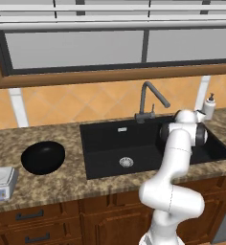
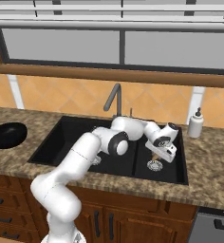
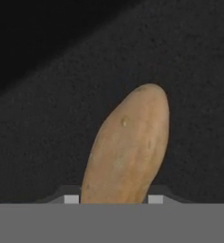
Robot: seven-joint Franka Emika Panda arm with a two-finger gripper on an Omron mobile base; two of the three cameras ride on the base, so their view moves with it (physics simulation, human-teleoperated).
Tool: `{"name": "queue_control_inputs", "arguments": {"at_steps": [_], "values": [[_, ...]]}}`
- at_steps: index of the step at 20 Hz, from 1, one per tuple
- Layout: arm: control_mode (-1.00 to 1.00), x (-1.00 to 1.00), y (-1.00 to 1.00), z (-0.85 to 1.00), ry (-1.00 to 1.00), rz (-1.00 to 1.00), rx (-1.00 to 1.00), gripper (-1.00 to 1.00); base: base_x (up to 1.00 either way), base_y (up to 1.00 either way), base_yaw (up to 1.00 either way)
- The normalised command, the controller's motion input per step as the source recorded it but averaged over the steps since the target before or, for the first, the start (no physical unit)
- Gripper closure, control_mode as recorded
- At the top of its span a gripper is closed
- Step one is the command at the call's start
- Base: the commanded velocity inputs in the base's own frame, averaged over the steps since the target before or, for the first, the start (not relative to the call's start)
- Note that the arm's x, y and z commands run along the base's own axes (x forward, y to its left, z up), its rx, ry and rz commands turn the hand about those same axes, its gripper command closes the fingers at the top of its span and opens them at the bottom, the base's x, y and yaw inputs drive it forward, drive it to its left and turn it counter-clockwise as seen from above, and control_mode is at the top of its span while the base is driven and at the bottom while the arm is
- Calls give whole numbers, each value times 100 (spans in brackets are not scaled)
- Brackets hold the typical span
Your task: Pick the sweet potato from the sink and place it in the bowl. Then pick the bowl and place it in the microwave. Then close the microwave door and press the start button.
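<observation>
The sweet potato (image 3: 128, 147), tan and elongated, lies on the black floor of the sink (image 1: 105, 143) in its right half. My gripper (image 3: 113, 199) is down in the basin over the potato's near end, and both fingertips (image 3: 71, 198) press against its sides. From the right base view, the gripper (image 2: 163, 153) hangs just above the silver drain (image 2: 154, 165). The glossy black bowl (image 1: 43, 157) stands on the counter left of the sink and shows nothing inside. The microwave and its door are out of view.
A dark curved faucet (image 1: 148, 98) rises behind the sink. A soap dispenser (image 1: 209, 106) stands at the back right of the counter. A small grey-white scale (image 1: 1, 182) sits at the counter's front left, beside the bowl.
</observation>
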Motion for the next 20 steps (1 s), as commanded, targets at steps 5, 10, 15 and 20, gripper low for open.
{"name": "queue_control_inputs", "arguments": {"at_steps": [5,10,15,20], "values": [[-100,-62,0,77,-13,0,0,100,0,0,0],[-100,-80,12,95,-16,3,0,100,0,0,0],[-100,-83,1,84,-14,3,0,100,0,0,0],[-100,-71,53,98,-12,7,-2,100,0,0,0]]}}
